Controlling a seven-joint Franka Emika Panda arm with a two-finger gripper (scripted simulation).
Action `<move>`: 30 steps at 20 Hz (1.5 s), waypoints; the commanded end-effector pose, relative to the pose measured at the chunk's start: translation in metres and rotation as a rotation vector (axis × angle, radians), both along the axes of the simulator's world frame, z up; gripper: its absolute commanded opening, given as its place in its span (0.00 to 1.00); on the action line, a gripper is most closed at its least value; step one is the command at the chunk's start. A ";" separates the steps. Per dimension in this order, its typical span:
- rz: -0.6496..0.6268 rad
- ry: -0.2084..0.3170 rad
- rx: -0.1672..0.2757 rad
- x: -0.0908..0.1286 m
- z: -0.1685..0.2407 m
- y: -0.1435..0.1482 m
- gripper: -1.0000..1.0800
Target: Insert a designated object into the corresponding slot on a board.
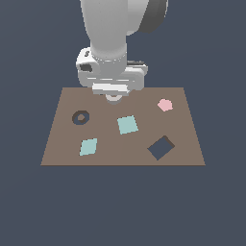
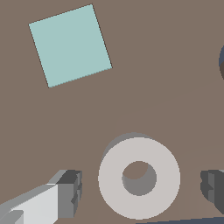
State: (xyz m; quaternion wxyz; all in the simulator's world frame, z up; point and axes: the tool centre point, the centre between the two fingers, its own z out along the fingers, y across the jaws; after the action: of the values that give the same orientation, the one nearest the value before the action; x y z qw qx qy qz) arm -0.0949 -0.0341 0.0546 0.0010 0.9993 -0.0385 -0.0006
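Ring [image 2: 139, 177], pale and flat on the board [image 1: 67, 149] near its far edge, sits between the fingers [image 2: 65, 192] of the gripper [image 2: 139, 186], spread wide, holding nothing. Ring-shaped slot [image 1: 80, 117] lies well apart, toward exterior view's left. Risk, judged: off-centre closing could nudge or tilt ring, spoiling grasp.

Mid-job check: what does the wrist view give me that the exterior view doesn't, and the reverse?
Wrist only: the pale ring whole, lying on the board between the open gripper fingers, untouched.

Exterior only: the ring-shaped slot whole, dark square slot, pink piece and smaller teal piece.

Both: the board and the teal square.
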 end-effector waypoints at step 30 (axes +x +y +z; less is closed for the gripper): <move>-0.005 -0.002 0.002 -0.003 -0.024 0.000 0.00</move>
State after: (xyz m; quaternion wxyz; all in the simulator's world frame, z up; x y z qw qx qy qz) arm -0.0977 -0.0339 0.0308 0.0000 0.9992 -0.0400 0.0001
